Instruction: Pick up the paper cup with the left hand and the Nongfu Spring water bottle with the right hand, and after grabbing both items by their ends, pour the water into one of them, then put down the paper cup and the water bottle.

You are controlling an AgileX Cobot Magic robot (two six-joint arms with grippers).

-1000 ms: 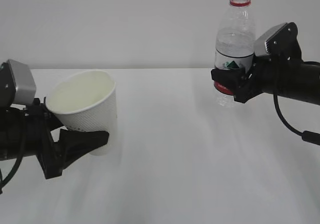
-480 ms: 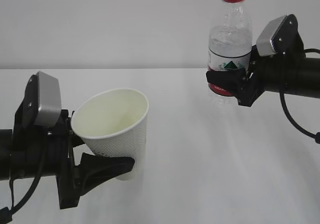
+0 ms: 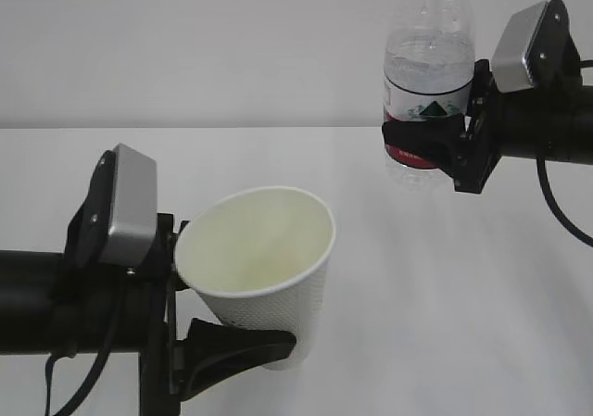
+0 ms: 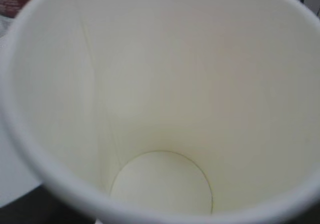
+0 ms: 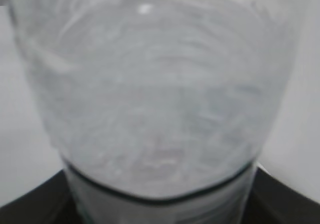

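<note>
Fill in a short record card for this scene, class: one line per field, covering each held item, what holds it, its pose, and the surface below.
Left item: paper cup, white, dimpled outside, cream inside
Cup contents: empty and dry in the left wrist view
Cup pose: tilted, mouth up and towards the camera
Cup holder: left gripper, clamped low on the cup
Right item: Nongfu Spring water bottle, upright, partly filled
Bottle top: cut off by the frame edge
Bottle holder: right gripper, clamped at the red label
Surface: white table
Pouring: not begun
</note>
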